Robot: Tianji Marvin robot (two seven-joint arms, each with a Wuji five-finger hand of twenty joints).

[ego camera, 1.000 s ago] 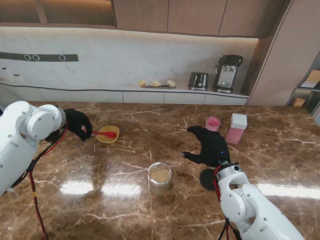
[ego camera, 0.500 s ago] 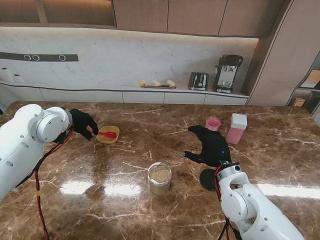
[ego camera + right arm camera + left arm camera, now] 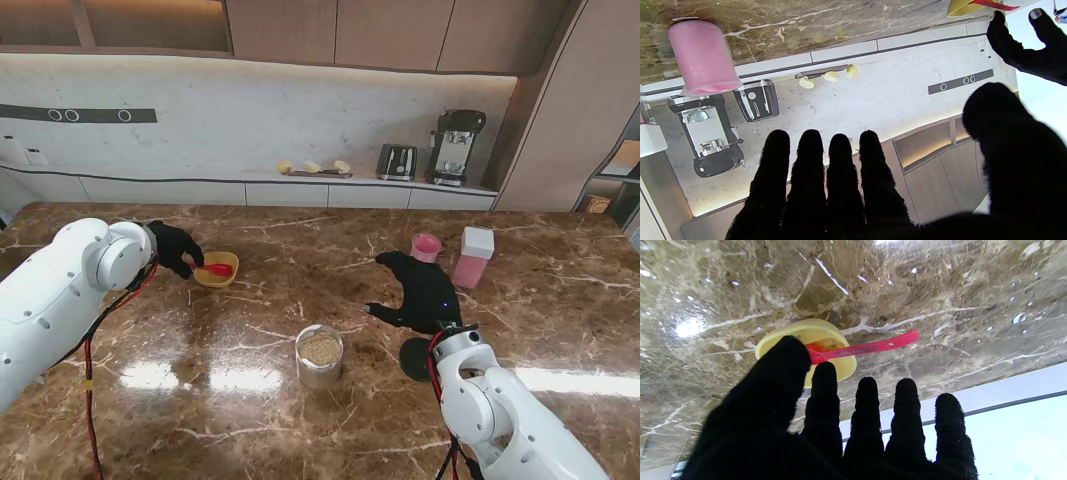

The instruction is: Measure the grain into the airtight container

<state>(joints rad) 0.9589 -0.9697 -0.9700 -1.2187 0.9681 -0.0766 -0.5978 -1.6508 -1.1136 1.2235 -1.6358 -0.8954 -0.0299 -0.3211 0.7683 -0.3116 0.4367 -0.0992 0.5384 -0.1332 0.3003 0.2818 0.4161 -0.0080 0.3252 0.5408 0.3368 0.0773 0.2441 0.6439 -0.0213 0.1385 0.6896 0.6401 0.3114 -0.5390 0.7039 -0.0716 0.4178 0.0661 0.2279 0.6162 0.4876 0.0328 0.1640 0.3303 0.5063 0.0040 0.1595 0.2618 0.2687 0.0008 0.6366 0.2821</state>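
Left hand (image 3: 174, 248), black-gloved, sits in the left middle of the stand view, fingers spread and holding nothing, its fingertips (image 3: 867, 386) just short of the red spoon (image 3: 214, 268). The spoon rests in a yellow bowl (image 3: 226, 275), its handle jutting over the rim. Right hand (image 3: 425, 290), right of centre, also spread and empty. Lower centre, a clear container (image 3: 320, 355) holds grain. A pink cup (image 3: 426, 246) and pink white-lidded canister (image 3: 472, 256) stand beyond. No writing is legible
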